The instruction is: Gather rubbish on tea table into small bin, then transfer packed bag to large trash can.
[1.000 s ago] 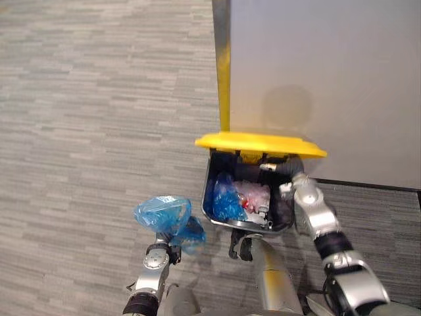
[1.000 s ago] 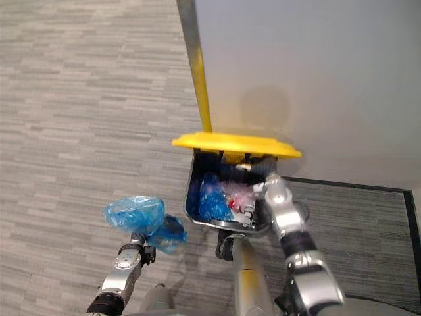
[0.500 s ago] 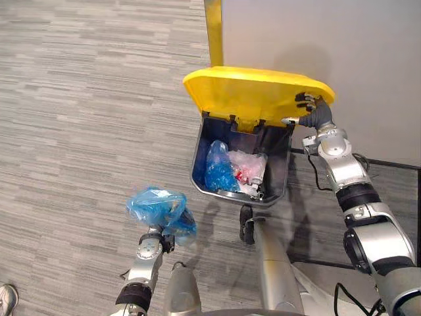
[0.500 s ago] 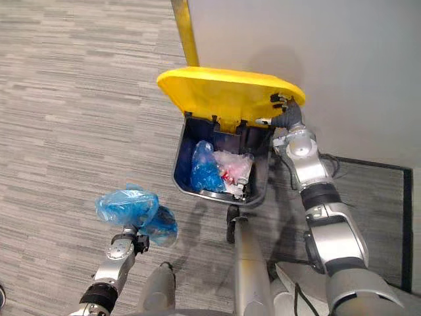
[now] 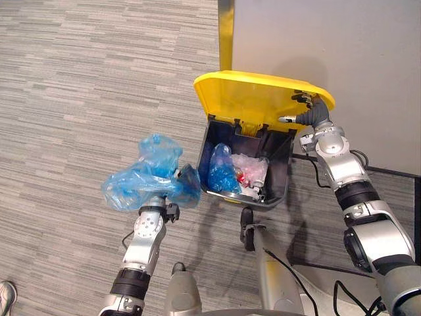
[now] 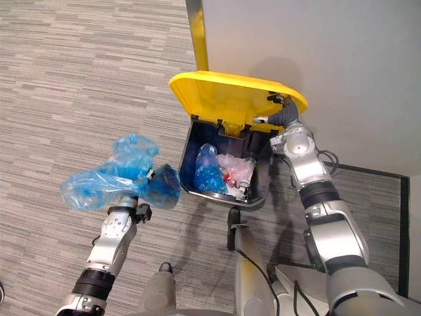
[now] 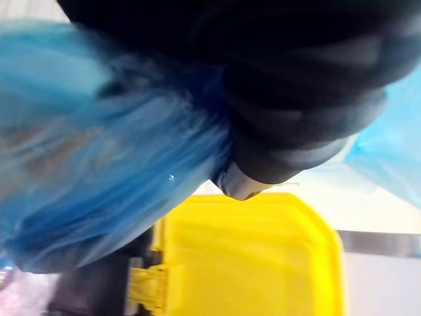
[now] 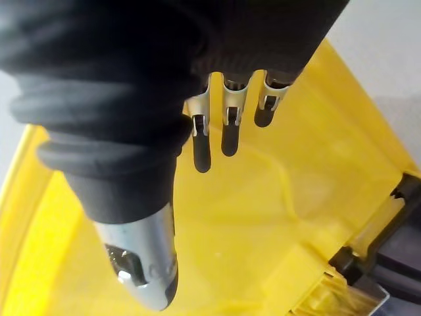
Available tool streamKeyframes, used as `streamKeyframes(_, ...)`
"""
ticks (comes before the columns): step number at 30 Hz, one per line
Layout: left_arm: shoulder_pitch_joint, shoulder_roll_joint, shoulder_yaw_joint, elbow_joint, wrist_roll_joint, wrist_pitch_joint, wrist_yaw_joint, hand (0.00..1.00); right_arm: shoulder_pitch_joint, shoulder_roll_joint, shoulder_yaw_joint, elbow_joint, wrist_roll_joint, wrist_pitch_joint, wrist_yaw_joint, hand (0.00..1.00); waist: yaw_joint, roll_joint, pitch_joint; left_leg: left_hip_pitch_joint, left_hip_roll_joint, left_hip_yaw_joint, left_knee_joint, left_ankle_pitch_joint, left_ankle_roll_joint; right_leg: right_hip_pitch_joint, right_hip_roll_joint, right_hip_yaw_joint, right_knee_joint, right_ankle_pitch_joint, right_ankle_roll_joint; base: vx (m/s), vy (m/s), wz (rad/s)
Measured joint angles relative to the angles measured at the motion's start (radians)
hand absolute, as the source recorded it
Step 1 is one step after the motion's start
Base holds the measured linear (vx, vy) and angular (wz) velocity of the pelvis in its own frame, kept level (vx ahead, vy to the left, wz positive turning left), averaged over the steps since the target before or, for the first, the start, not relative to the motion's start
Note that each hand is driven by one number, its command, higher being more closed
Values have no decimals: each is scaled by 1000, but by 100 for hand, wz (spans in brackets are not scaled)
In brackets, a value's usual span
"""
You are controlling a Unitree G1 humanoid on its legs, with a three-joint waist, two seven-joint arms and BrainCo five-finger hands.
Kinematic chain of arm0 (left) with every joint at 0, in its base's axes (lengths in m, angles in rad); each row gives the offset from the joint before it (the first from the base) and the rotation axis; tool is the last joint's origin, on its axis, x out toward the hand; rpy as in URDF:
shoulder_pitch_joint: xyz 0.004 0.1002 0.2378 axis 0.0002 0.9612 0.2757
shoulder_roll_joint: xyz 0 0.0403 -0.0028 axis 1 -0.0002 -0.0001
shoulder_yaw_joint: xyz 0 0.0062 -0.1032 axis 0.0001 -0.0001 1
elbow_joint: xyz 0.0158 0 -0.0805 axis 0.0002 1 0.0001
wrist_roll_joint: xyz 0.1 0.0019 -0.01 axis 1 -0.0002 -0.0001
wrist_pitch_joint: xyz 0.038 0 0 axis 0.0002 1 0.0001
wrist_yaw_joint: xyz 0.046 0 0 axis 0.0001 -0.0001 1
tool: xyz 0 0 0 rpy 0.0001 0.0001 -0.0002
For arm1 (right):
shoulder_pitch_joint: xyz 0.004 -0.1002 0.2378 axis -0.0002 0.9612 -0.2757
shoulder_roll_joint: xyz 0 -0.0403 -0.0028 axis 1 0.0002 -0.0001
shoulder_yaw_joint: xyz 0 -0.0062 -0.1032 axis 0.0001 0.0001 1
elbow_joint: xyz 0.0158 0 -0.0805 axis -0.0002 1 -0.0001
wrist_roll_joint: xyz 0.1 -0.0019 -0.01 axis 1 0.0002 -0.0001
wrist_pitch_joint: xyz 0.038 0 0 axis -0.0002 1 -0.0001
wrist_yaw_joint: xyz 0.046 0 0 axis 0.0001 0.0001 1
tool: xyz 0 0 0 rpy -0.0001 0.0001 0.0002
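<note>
- fingers (image 8: 228,131) of the right hand (image 5: 316,122) lie straight, side by side, against the inner face of the yellow lid (image 5: 250,99); the thumb stands apart from them, and nothing is clasped.
- that hand is at the lid's right edge, and the lid stands tipped up and back toward the grey wall (image 5: 342,46).
- one large trash can (image 5: 281,172), dark-walled, stands open under the lid, against the wall.
- the left hand (image 5: 156,212) is closed on the bunched neck of one blue bag (image 5: 141,181), and the plastic billows above and to both sides of the hand.
- the blue bag is up in the air, just left of the can and outside it. its right lobe is close to the can's near left corner; i cannot tell if they touch.
- inside the can i count two bags: a second blue bag (image 5: 220,172) on the left and a pale pink bag (image 5: 251,170) to its right, touching each other, with small red bits showing through the pink one.
- blue bags in all: two, one held and one in the can.
- one yellow strip (image 5: 225,36) runs up the wall's left edge, behind the lid.
- grey striped carpet (image 5: 79,79) lies to the left and near.
</note>
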Motion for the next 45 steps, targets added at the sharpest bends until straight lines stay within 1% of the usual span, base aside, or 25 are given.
streamKeyframes(1, -3, 1, -18, -48, -12, -13, -10, 100, 0, -2, 1, -3, 0, -2, 7, 0, 0, 1, -1, 1, 0, -4, -13, 3, -2, 2, -1, -2, -10, 5, 2, -18, -10, 9)
streamKeyframes(4, -21, 4, -69, -114, -21, -28, -36, 100, 0, -3, 9, -2, 1, -2, 23, 0, 1, 1, -1, 5, -6, -4, -14, 3, -2, 6, -8, 0, -9, 9, 4, -17, -3, 4)
streamKeyframes(9, -86, 12, -144, -127, -26, -28, -42, 100, 0, -10, 45, -3, 7, -4, 29, 0, -1, 1, -1, 15, -12, 5, -14, 3, -2, 9, -8, 7, -10, 15, 4, -9, 0, -5)
streamKeyframes(12, -163, 11, -209, -110, -15, -26, -40, 100, 0, -10, 49, -3, 7, -4, 28, 0, -4, 0, -1, 16, -13, 13, -14, 3, -3, 10, -6, 13, -21, 26, 4, -8, 1, -6)
streamKeyframes(13, -202, 10, -230, -79, -12, -26, -39, 100, -2, -11, 61, -3, 7, -4, 28, 0, -6, 0, -1, 16, -14, 16, -14, 3, -3, 11, -5, 15, -27, 32, 5, 0, 0, 0)
streamKeyframes(15, -276, 7, -257, 14, 27, -23, -35, 100, -4, -8, 90, -3, 7, -4, 27, 0, -14, 0, -1, 17, -15, 20, -14, 3, -3, 15, -6, 17, -32, 37, 6, 0, 0, 0)
streamKeyframes(17, -347, -4, -278, 134, 70, 4, -21, 100, -11, -1, 122, -15, 7, -3, 27, 0, -27, 0, -1, 17, -15, 32, -15, 3, -3, 16, -5, 22, -42, 45, 8, -21, -2, -5)
streamKeyframes(18, -357, -7, -282, 154, 75, 9, -16, 100, -11, 2, 122, -19, 7, -2, 27, 0, -28, 0, -1, 17, -15, 39, -15, 3, -3, 15, -4, 24, -43, 46, 8, -28, -6, -10)
streamKeyframes(20, -395, -34, -294, 232, 110, 34, -10, 100, -11, 8, 125, -75, 7, 3, 26, 0, -35, 0, -1, 15, -15, 71, -14, 3, -3, 2, -4, 34, -41, 50, 7, -21, -13, -11)
streamKeyframes(21, -403, -40, -299, 243, 119, 38, -9, 100, -11, 9, 125, -93, 7, 3, 26, 0, -37, 0, -1, 15, -16, 74, -14, 3, -3, -3, -4, 36, -41, 51, 8, -1, -17, -12)
streamKeyframes(23, -440, -58, -317, 312, 143, 51, -8, 100, -11, 12, 137, -184, 7, 3, 24, 0, -38, 0, -1, 5, -16, 104, -13, 2, -3, -31, 1, 49, -40, 53, 10, -2, -39, -17)
streamKeyframes(26, -485, -78, -315, 395, 151, 68, -8, 100, -11, 18, 172, -271, 7, 1, 22, 0, -46, -2, 0, -26, -12, 141, 20, -2, -8, -59, 1, 55, -40, 54, 13, -3, -41, -14)
streamKeyframes(29, -522, -101, -310, 445, 173, 79, 5, 100, -11, 32, 193, -323, 7, 1, 17, 0, -50, -3, 1, -67, 2, 194, 88, -27, -3, -92, -3, 59, -23, 55, 14, 5, -21, -18)
streamKeyframes(33, -542, -150, -287, 503, 206, 89, 11, 100, -8, 57, 200, -367, 5, 1, 11, 0, -52, -8, 7, -80, 1, 229, 92, -34, -2, -119, -2, 77, -12, 56, 15, 28, -20, -9)
streamKeyframes(34, -548, -170, -256, 520, 221, 97, 16, 100, -8, 62, 202, -395, 2, 1, 3, 0, -54, -11, 15, -86, 2, 233, 94, -36, -7, -127, -2, 78, -13, 56, 15, 54, -43, -3)
streamKeyframes(37, -566, -195, -186, 562, 250, 114, 43, 100, -9, 90, 202, -428, -6, -1, -13, 0, -60, -22, 37, -113, 3, 239, 108, -37, -8, -155, -1, 81, -7, 56, 15, 42, -40, -3)
streamKeyframes(38, -577, -201, -151, 579, 262, 123, 54, 100, -9, 94, 202, -439, -10, -1, -20, 0, -63, -21, 60, -118, 4, 240, 118, -38, -8, -157, -2, 82, -5, 56, 15, 34, -33, -1)
streamKeyframes(40, -585, -218, -99, 595, 275, 135, 75, 100, -9, 101, 202, -440, -26, -1, -22, 0, -68, -23, 64, -146, 3, 248, 129, -42, -4, -183, -5, 86, 0, 58, 13, 33, -28, 0)
streamKeyframes(41, -585, -220, -66, 597, 288, 147, 92, 0, -9, 110, 202, -440, -34, -1, -22, 0, -76, -23, 67, -159, 3, 251, 130, -47, -10, -198, -5, 87, 3, 61, 9, 38, -22, -2)
streamKeyframes(45, -587, -229, 5, 611, 319, 169, 124, 0, -16, 116, 199, -440, -42, -1, -24, 0, -80, -24, 77, -167, 3, 261, 134, -47, -10, -215, -6, 86, 19, 60, 8, 73, -12, -5)
